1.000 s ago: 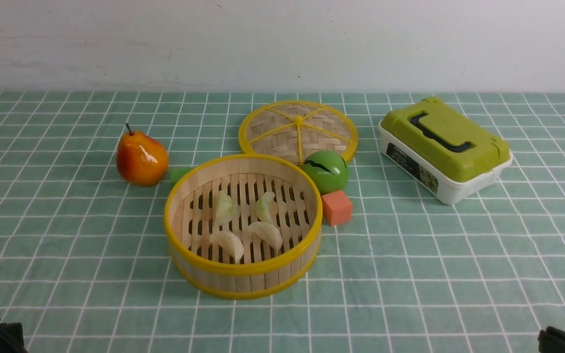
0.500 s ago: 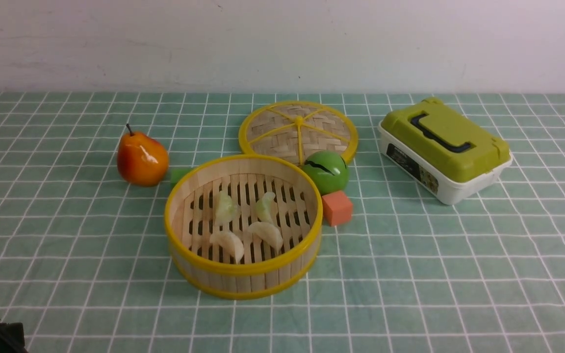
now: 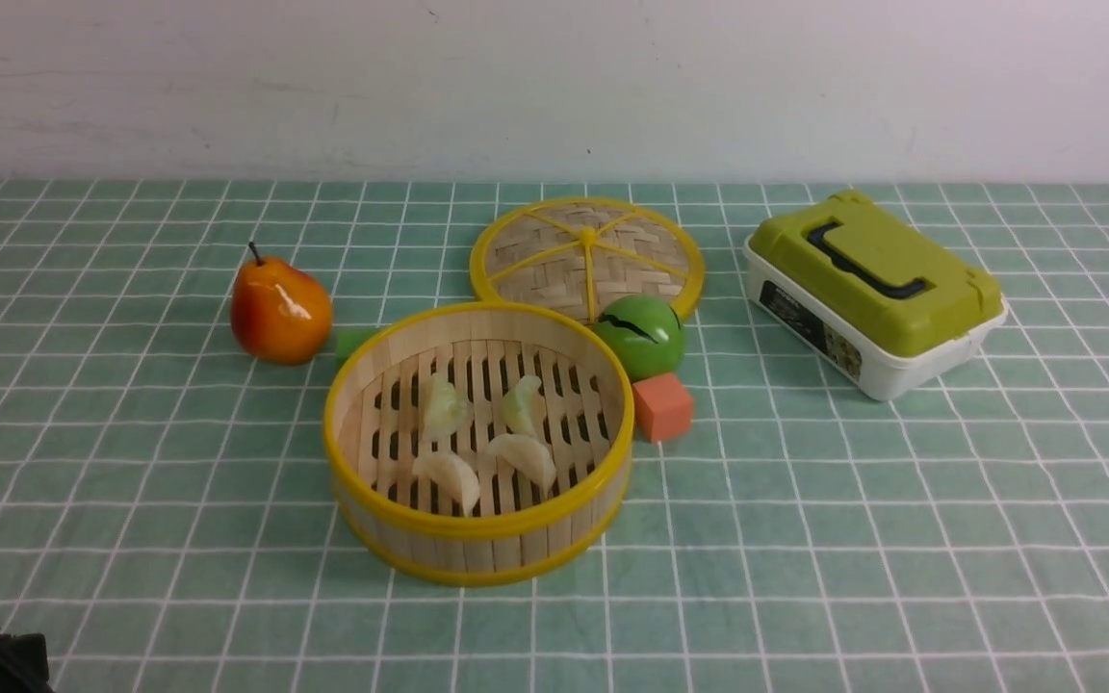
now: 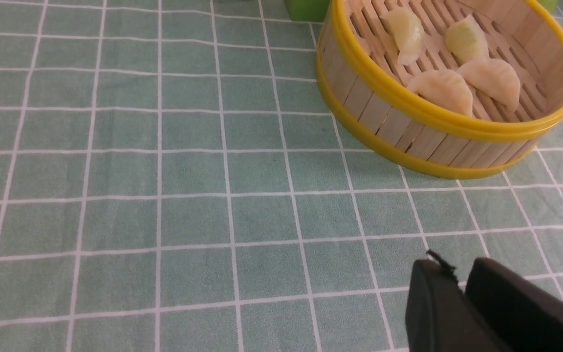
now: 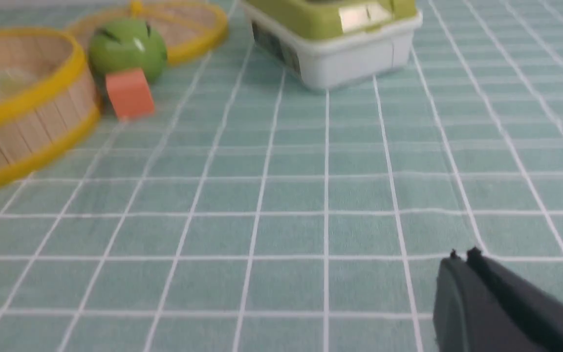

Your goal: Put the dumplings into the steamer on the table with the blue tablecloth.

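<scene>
Dumplings [image 3: 526, 457] lie inside steamer [image 3: 477, 527], well apart from right pincer [image 5: 462, 256], pressed together; left pincer [image 4: 457, 275], cannot tell.

Front view: raised above the near edge of the table [image 3: 805, 539], facing the wall [image 3: 554, 87] beyond its far edge. Left wrist view: close, angled down at the steamer [image 4: 374, 105]. Right wrist view: low over the table, facing the box [image 5: 340, 63]. All three share the steamer.
</scene>
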`<state>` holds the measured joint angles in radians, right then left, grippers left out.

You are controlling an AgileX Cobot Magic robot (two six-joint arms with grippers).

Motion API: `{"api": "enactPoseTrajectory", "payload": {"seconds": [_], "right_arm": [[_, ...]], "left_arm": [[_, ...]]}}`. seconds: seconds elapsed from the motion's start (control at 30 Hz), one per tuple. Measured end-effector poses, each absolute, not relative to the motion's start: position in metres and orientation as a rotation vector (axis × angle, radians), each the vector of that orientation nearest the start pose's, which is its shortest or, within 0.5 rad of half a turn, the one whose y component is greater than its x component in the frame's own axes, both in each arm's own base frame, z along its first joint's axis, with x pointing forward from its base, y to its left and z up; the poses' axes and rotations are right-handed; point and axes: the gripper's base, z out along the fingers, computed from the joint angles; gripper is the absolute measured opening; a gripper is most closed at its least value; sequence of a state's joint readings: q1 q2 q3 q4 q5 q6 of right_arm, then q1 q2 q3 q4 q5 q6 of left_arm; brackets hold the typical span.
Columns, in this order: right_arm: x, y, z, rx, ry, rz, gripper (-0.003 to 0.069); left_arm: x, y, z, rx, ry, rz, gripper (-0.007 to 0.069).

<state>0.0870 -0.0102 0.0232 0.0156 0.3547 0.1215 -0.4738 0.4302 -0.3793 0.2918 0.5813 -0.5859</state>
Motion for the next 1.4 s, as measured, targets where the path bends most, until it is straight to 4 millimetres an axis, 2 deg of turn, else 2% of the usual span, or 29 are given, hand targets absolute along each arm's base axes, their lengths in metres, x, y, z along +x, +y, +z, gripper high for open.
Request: {"api": "enactPoseTrajectory", "payload": {"seconds": [1.23,1.33,1.4], "right_arm": [[0.052,0.005,0.174,0.038,1.870,0.156,0.0013],[0.052,0.005,0.174,0.038,1.870,0.156,0.0015],[0.052,0.005,0.174,0.038,1.870,0.156,0.0020]], "left_arm": [[0.084,-0.027,0.262,0.045,2.105,-0.326,0.0122],[0.083,-0.027,0.259,0.048,2.100,-0.330,0.0125],[0.079,-0.025,0.247,0.054,2.093,-0.337,0.0127]]}}
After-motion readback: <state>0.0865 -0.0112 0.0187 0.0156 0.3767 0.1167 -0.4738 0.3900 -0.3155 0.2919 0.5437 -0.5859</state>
